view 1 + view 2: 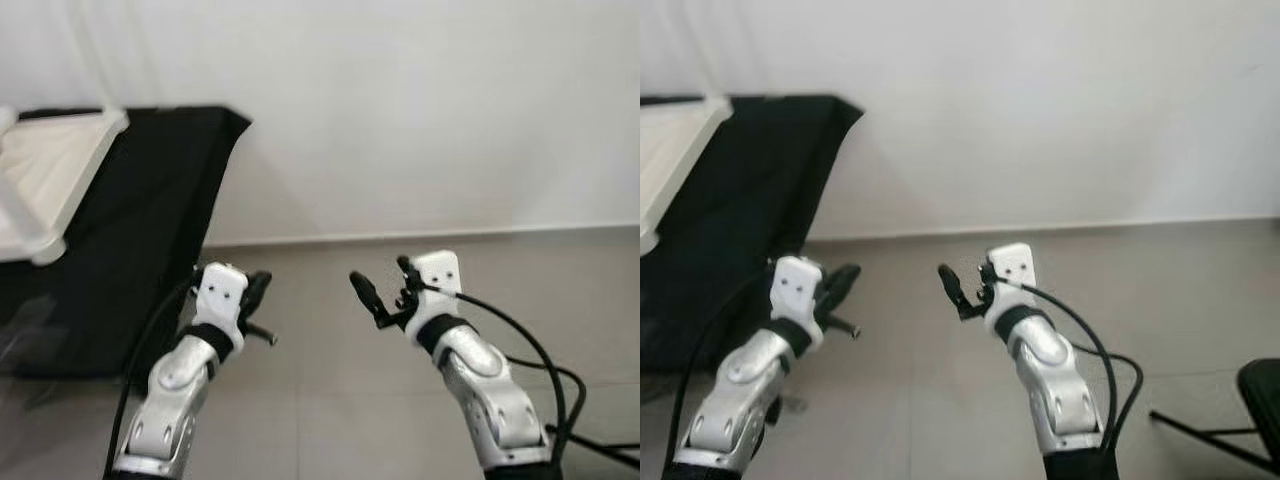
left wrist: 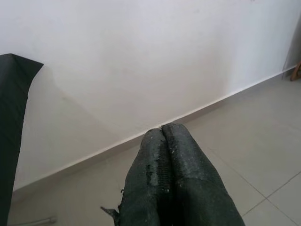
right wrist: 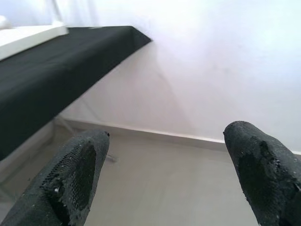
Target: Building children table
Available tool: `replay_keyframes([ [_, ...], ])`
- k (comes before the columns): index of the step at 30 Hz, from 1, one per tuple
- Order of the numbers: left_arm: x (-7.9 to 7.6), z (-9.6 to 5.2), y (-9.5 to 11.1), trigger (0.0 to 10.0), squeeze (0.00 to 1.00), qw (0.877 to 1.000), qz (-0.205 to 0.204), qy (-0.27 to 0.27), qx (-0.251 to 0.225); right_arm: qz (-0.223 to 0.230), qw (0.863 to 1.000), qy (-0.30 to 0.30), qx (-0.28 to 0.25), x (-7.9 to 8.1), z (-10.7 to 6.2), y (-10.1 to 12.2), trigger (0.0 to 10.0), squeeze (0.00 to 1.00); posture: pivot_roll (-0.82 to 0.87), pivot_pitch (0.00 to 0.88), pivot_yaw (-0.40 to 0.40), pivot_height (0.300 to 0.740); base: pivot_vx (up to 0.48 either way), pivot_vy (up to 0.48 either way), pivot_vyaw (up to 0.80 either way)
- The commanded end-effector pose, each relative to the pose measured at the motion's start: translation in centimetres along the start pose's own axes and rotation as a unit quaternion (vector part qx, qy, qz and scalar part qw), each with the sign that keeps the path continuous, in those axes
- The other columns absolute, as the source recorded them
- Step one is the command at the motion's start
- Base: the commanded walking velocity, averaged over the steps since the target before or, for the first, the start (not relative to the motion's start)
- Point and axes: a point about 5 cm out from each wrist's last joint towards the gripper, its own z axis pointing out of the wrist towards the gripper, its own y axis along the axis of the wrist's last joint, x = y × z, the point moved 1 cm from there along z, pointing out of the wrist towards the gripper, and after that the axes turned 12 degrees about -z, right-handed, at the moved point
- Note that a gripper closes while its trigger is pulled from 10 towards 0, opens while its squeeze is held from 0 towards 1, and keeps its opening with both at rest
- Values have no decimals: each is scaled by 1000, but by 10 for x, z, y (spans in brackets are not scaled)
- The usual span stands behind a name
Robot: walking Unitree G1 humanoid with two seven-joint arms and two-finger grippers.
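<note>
Left tool (image 1: 258, 297): fingers together, empty, above grey floor (image 1: 330, 400). Right tool (image 1: 380, 292): fingers apart, empty. White children's table part (image 1: 45, 185): on black-draped tabletop (image 1: 150, 220), far left. Risk: both tools point away from it; reaching sideways may snag the drape.

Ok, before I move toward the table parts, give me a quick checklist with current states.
1. Left gripper empty: ok, fingers pressed shut on nothing.
2. Right gripper ready to grasp: ok, fingers wide apart, empty.
3. White table part located: ok, lying on the black cloth, ahead to the left.
4. Part within reach: not ok, both grippers hang over bare floor, apart from it.
5. Cable by right arm free: cannot tell.
6. Other parts present: cannot tell.
</note>
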Motion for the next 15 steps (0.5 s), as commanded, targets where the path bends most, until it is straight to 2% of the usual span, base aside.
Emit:
replay_keyframes([
  [1,3,-1,-1,10000,0,1000,4,2,3,10,1000,11,3,5,3,-2,10000,0,13,103,-6,740,401,0,-800],
  [2,3,0,-1,10000,0,1000,4,2,3,11,1000,9,2,5,3,-1,10000,0,13,103,-6,740,409,0,-700],
  [15,3,1,0,10000,0,1000,8,-1,3,10,1000,13,2,5,4,-1,10000,0,11,106,-3,740,405,0,0],
])
